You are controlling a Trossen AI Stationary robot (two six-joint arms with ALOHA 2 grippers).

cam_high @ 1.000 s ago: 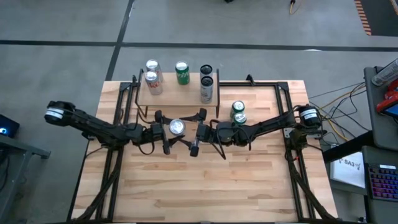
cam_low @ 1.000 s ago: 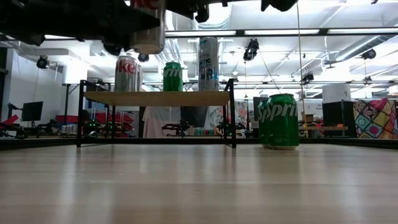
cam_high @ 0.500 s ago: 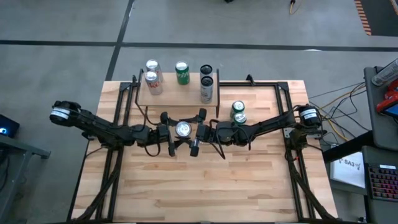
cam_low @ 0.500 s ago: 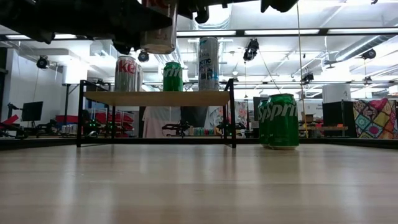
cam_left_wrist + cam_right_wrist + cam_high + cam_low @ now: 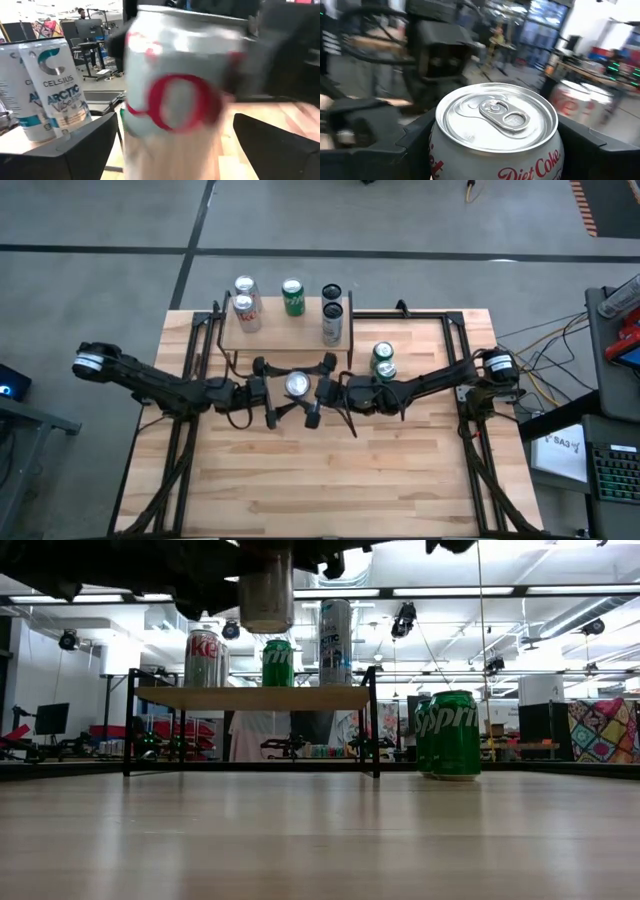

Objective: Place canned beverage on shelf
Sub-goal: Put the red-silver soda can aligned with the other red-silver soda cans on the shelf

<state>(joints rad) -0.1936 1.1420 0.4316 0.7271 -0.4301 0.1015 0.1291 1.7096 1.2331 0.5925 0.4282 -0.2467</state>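
**Above the tabletop's middle, a Diet Coke can between two grippers**

Near the far edge of the tabletop (image 5: 330, 470) stands the shelf (image 5: 285, 335), left of centre, its plank on black legs. On it sit two Diet Coke cans (image 5: 245, 308) at the left end, a green can (image 5: 292, 296) in the middle and two tall Celsius cans (image 5: 332, 315) at the right end. Two Sprite cans (image 5: 383, 361) stand on the tabletop just right of the shelf.

Both arms reach in from the side edges and meet in front of the shelf. Between them a Diet Coke can (image 5: 296, 385) hangs upright, clear of the wood and about level with the cans on the shelf. The right gripper (image 5: 318, 390) has its fingers closed on the can's sides. The left gripper (image 5: 268, 390) has its fingers spread wide either side of the can, with a gap showing on each side.
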